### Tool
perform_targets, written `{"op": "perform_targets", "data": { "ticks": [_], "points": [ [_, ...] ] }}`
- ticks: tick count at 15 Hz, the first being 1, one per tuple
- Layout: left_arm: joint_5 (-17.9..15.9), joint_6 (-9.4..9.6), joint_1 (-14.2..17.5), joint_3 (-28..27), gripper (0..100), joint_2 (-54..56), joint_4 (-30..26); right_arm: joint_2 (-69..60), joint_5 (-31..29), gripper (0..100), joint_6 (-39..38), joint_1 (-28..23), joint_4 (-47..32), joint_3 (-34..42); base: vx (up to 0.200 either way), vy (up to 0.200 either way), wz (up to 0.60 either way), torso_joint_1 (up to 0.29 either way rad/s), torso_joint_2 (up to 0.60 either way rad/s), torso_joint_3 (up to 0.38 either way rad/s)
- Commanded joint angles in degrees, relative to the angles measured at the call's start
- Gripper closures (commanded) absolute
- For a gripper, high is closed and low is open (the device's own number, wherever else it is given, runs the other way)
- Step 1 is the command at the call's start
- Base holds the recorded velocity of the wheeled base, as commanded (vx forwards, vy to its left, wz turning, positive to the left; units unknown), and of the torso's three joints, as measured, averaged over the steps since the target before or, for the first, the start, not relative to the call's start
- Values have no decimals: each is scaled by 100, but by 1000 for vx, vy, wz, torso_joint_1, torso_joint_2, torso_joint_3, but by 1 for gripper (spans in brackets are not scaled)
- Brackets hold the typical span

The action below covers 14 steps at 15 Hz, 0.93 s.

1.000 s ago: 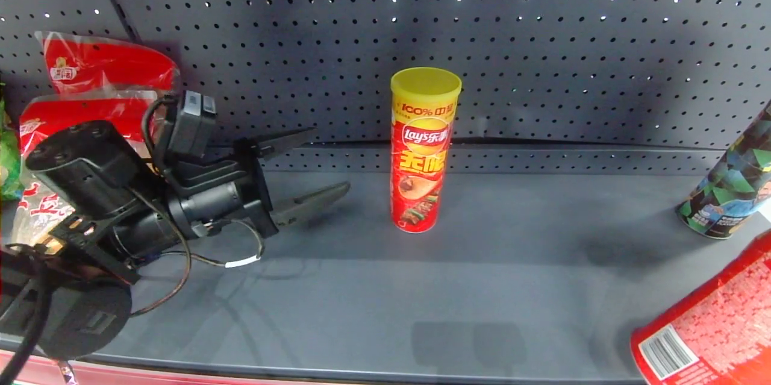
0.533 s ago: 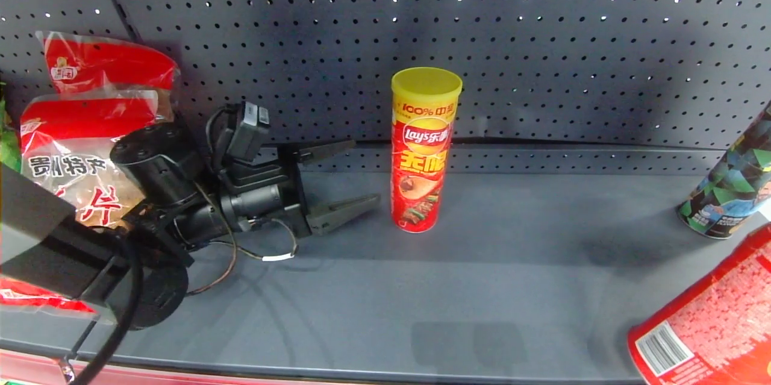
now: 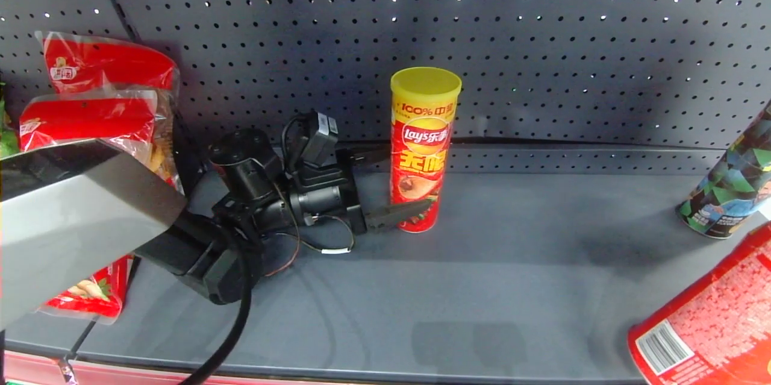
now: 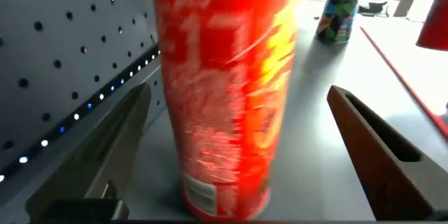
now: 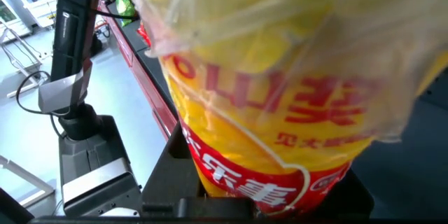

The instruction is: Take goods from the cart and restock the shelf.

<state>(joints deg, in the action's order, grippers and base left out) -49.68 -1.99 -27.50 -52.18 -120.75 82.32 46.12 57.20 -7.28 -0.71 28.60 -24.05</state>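
Shop, pegboard-backed shelf (image 3: 512,264), snack bags (image 3: 90,96), crisp can (image 3: 424,150)

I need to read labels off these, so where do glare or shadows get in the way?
Head view: chip can evenly lit; soft shadow patches on the shelf, light dots through the pegboard holes. Left wrist view: a bright sheen washes out one side of the can. Right wrist view: clear wrap on the package throws reflections across its print.

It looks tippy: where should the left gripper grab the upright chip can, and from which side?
Lower body of the chip can, from the robot's left, horizontally. It is a tall, narrow upright cylinder, so a low side pinch likely steadies it; the open left gripper straddles it there.
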Motion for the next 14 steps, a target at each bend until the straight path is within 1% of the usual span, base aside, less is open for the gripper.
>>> {"op": "perform_targets", "data": {
  "ticks": [1, 6, 8, 9, 11, 12, 14],
  "points": [
    [37, -3, -1, -196, 0, -291, 3, 3, 2, 100, -2, 0, -3, 6, 0, 0, 0, 0, 0, 0],
    [28, 32, -54, -618, 0, -546, 12, -6, 11, 100, -2, 9, -3, 50, 0, 0, 0, 0, 0, 0],
    [28, 32, -177, -610, 0, -573, 170, -6, 2, 100, 7, 9, -3, 85, 0, 0, 0, 0, 0, 0],
    [28, 23, -291, -566, 0, -581, 302, 3, 11, 100, 7, 9, -3, 85, 0, 0, 0, 0, 0, 0],
    [28, 23, -449, -583, 0, -573, 319, 3, 2, 100, 25, 9, -3, 85, 0, 0, 0, 0, 0, 0],
    [37, 23, -519, -592, 100, -573, 319, 3, 2, 100, 25, 9, -3, 85, 0, 0, 0, 0, 0, 0],
    [37, 5, -554, -601, 100, -573, 311, -6, 11, 100, 25, 9, -3, 85, 0, 0, 0, 0, 0, 0]
  ]
}}
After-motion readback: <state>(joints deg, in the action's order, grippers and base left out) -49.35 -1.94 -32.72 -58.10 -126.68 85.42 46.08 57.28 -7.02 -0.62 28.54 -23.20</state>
